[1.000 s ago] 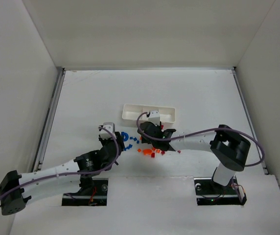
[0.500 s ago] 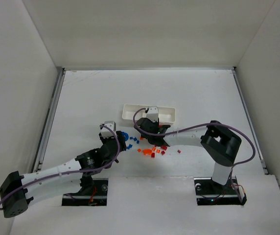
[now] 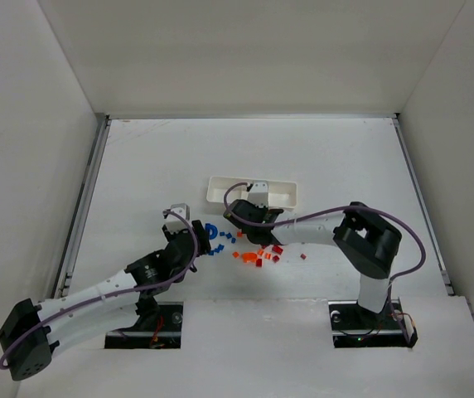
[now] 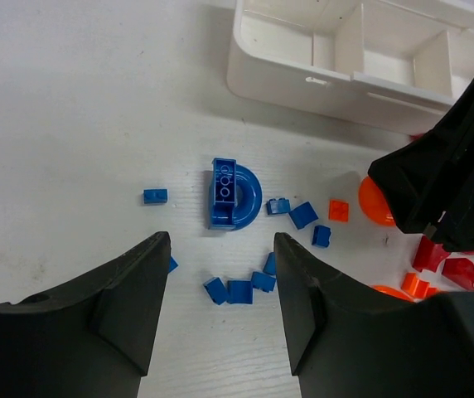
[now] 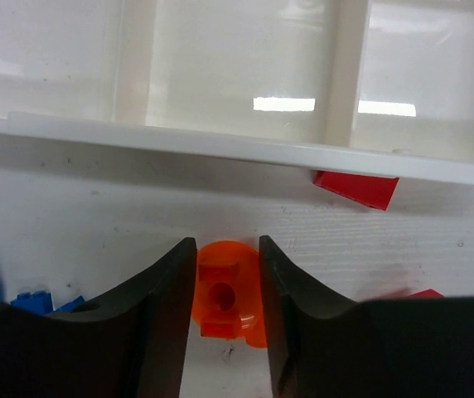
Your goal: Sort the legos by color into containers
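The right tool clamps the orange curved plastic brick; a tip-only pinch could drop it outside the white plastic tray. The left tool gapes.

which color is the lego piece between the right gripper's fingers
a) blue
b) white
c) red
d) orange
d: in the right wrist view the right gripper has an orange piece filling the gap between its black fingers, on the table just in front of the white tray.
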`<state>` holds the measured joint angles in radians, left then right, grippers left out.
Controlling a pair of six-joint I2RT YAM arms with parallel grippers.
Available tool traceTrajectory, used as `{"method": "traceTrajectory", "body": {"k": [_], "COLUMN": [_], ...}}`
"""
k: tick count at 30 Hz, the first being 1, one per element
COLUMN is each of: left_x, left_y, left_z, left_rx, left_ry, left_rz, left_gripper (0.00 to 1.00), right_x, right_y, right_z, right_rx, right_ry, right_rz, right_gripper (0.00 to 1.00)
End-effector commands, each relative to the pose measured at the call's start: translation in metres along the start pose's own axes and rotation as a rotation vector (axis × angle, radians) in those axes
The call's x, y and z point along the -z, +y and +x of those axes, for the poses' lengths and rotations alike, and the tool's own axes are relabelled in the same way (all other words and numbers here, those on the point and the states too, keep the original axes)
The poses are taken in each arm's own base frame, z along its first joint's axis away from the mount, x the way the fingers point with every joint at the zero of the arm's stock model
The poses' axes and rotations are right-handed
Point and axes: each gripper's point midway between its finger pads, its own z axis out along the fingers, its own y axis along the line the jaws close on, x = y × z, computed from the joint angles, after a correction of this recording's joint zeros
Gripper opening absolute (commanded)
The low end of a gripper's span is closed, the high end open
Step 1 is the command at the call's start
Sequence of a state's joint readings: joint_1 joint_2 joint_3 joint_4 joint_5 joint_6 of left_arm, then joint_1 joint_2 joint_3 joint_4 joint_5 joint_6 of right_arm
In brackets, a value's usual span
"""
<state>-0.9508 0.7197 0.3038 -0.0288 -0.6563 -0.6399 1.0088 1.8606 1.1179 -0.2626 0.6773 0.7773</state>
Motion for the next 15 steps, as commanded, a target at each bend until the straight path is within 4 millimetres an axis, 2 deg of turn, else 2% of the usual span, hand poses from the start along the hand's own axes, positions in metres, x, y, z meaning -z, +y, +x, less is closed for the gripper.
{"method": "traceTrajectory", "body": {"k": [1,7,10,15], "left_x": [-0.001,-0.004,-0.005,-0.005], "left_y": [0.0,0.001,0.001,0.001], "left_z": [-0.004,-0.002,-0.003,-0.002], "left_rx": [0.054,0.059,0.061,0.068], "left_ry": [-0.022,-0.014,-0.016,-0.013], "left_rz": [0.005,-0.006,-0.012,-0.014], "left_gripper": [0.51,0.51,0.51,0.51], "right_x": [-0.001,0.004,0.013,0.038], "right_y": [0.006,0.001,0.005,0.013], "right_z": [-0.003,-0.008,-0.017,-0.051], "right_rx": [-0.019,-0.037,-0.049,-0.076], "right_ry": [-0.02,-0.056,-0.083,-0.155], "right_rz": [0.026,0.047,0.025,-0.049], "right_gripper": [0.38,0.2,0.18,0.18]}}
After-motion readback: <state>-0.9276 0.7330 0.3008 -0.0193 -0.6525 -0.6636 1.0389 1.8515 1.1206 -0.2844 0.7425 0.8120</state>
